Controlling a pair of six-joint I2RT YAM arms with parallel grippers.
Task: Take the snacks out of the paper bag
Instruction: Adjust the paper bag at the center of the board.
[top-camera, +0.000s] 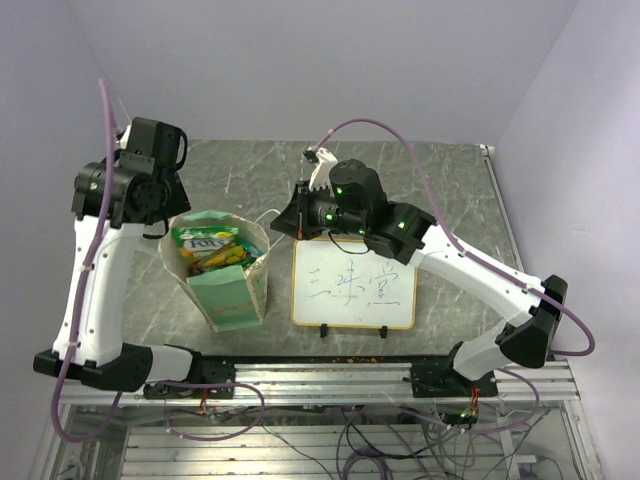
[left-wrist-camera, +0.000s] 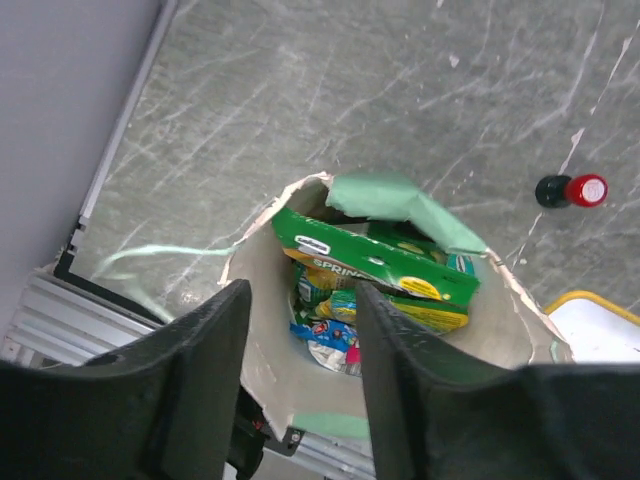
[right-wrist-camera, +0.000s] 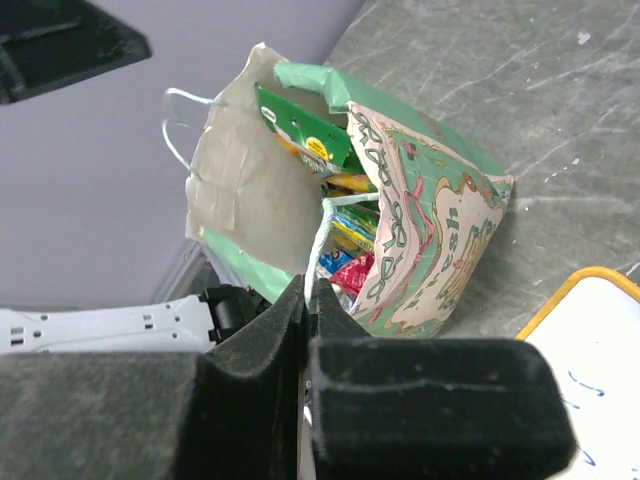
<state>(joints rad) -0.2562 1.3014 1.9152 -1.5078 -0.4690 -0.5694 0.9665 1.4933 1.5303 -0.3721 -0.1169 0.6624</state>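
The paper bag (top-camera: 236, 297) stands open on the table at the left, cream with mint-green sides. The snacks (top-camera: 208, 243) fill it: a green packet on top, with yellow-green, blue-and-white and red packets below. My left gripper (left-wrist-camera: 300, 292) is open and empty, hovering above the bag's mouth (left-wrist-camera: 262, 345) and the green packet (left-wrist-camera: 385, 262). My right gripper (right-wrist-camera: 308, 292) is shut on the bag's thin white string handle (right-wrist-camera: 322, 232) at the right side of the bag (right-wrist-camera: 432, 230). A red packet (right-wrist-camera: 358, 272) shows inside. In the top view the right gripper (top-camera: 284, 224) is beside the bag's right rim.
A wood-framed whiteboard (top-camera: 355, 285) with writing stands just right of the bag, under the right arm; it also shows in the right wrist view (right-wrist-camera: 592, 360). A small red-topped black knob (left-wrist-camera: 570, 190) lies on the table beyond the bag. The metal rail (top-camera: 330, 375) runs along the near edge.
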